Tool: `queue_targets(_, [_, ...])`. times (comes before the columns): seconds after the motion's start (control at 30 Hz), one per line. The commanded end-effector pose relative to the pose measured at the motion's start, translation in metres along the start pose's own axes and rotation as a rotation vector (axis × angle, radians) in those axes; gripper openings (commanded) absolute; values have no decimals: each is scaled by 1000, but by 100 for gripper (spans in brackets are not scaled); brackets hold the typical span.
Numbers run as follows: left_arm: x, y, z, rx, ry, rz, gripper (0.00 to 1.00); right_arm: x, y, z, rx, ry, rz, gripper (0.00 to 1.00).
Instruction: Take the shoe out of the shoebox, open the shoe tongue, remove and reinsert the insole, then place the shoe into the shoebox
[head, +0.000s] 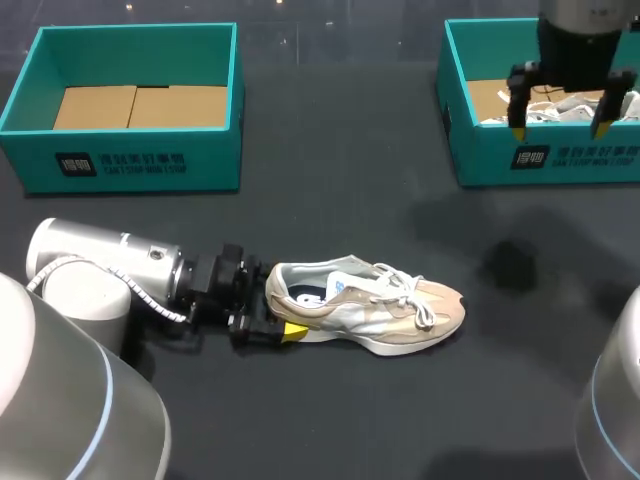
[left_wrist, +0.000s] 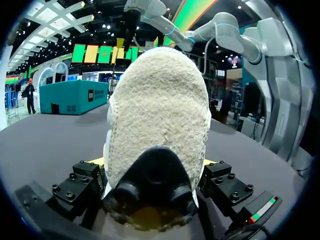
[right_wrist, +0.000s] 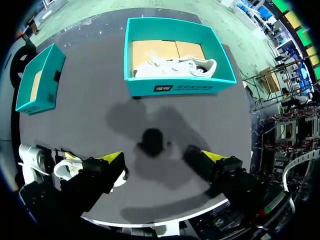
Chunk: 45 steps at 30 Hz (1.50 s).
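Here the dark table (head: 330, 150) carries one beige and white shoe (head: 370, 310), standing on its sole with white laces, and everything else is placed from that shoe. The left arm (head: 100, 265) lies low over the table directly behind the shoe's heel. The right arm (head: 580, 30) hangs well beyond the shoe, past its toe end.

Two teal boxes sit on the far side of the shoe and well apart from it. The left shoebox (head: 130, 160), off past the heel end, shows only its brown cardboard floor. The right shoebox (head: 560, 160), off past the toe end, holds a second shoe (right_wrist: 170, 67), pale and lying on its side.

The left gripper (head: 270, 325) is clamped on the shoe's heel. In the left wrist view the fuzzy beige heel (left_wrist: 157, 125) fills the space between its fingers, which press on it from both sides.

The right gripper (head: 558, 130) hovers above the bare table in front of the right shoebox, far from the shoe on the table, its yellow-tipped fingers spread wide with nothing between them.
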<state>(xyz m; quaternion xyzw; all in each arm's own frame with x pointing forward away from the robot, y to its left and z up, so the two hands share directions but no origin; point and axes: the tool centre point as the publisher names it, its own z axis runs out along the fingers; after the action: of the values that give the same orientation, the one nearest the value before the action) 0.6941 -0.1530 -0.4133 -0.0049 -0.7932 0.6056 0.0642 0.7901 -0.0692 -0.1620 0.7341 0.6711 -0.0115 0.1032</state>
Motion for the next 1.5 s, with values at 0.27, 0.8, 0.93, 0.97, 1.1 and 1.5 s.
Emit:
queue_targets(0.27, [3,5,3,-1,-1,-1,0,39,-17,-5,0,-18,-25,100])
queue_targets(0.8, [3,5,3,-1,-1,-1,0,144,-88,2,22,-41,-21,100])
queue_targets(0.93, [3,5,3,-1,-1,-1,0,167,-101,7,48,-24,-45,100])
queue_targets(0.97, [3,5,3,-1,-1,-1,0,167,-101,7,48,-24,-45,100])
queue_targets(1.1, [3,5,3,-1,-1,-1,0,167,-101,7,48,-24,-45,100])
queue_targets(1.5, [3,5,3,-1,-1,-1,0,199,-128,21,60,-64,4,100])
